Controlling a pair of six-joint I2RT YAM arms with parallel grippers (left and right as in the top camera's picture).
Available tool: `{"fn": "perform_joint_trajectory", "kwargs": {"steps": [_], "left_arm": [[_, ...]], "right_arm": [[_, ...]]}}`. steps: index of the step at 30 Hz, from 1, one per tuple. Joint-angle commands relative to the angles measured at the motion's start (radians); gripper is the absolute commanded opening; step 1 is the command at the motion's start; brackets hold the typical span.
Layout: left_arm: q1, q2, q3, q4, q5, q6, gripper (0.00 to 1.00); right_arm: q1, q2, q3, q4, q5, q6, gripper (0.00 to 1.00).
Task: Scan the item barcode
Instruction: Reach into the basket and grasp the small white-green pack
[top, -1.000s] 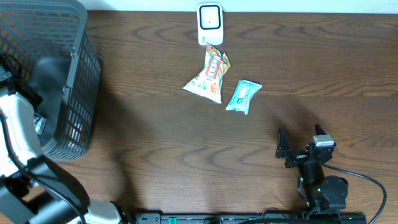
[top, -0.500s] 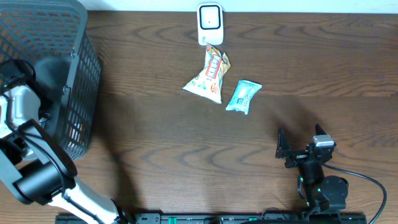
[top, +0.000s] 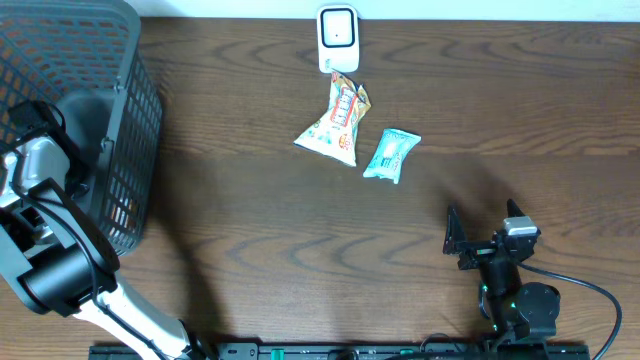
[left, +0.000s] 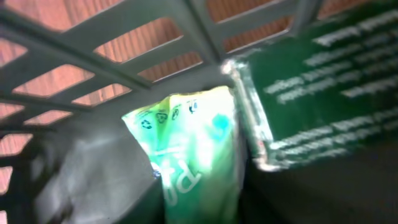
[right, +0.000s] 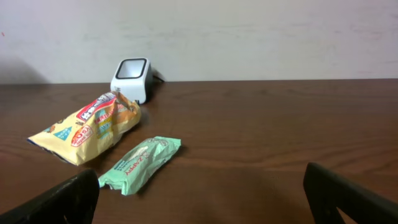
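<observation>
A green packet (left: 199, 162) fills my left wrist view, right in front of my left gripper (top: 40, 150), lying against the basket (top: 120, 130) wall with a darker green pack (left: 323, 81) beside it. My left fingers themselves are out of sight down in the basket; I cannot tell whether they are closed or whether they hold the packet. Outside the basket, far to the right of that gripper, a yellow snack bag (top: 335, 122) and a mint wrapper (top: 390, 154) lie side by side on the table (top: 300, 250). The scanner (top: 338, 38) stands just behind the yellow bag at the far edge. My right gripper (top: 485, 240) rests near the front edge, jaws wide apart and empty, facing the two packets and the scanner.
</observation>
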Motion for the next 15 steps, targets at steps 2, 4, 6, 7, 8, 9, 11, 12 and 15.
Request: {"fn": "perform_joint_trajectory", "kwargs": {"steps": [2,4,6,7,8,9,11,12,15], "left_arm": [[0.005,-0.007,-0.006,-0.04,0.041,0.002,0.07],[0.004,-0.047,-0.005,-0.053,0.042,0.001,0.08],[0.004,-0.099,-0.003,-0.063,0.042,0.001,0.07],[0.004,-0.133,-0.003,-0.066,0.042,0.001,0.07],[0.004,-0.169,-0.003,-0.067,0.042,0.001,0.08],[0.004,-0.208,-0.003,-0.067,0.042,0.001,0.08],[0.003,-0.33,-0.003,-0.074,0.052,0.0,0.08],[0.003,-0.372,-0.003,-0.077,0.066,0.0,0.07],[0.003,-0.495,-0.003,-0.077,0.15,-0.015,0.07]], "right_arm": [[-0.002,-0.005,-0.001,-0.005,0.005,-0.012,0.99],[-0.002,-0.005,-0.001,-0.005,0.005,-0.012,0.99],[-0.002,-0.005,-0.001,-0.005,0.005,-0.012,0.99],[-0.002,-0.005,-0.001,-0.005,0.005,-0.012,0.99],[-0.002,-0.005,-0.001,-0.005,0.005,-0.012,0.99],[-0.002,-0.005,-0.001,-0.005,0.005,-0.012,0.99],[-0.002,-0.005,-0.001,-0.005,0.005,-0.012,0.99],[-0.002,-0.005,-0.001,-0.005,0.005,-0.012,0.99],[-0.002,-0.005,-0.001,-0.005,0.005,-0.012,0.99]]}}
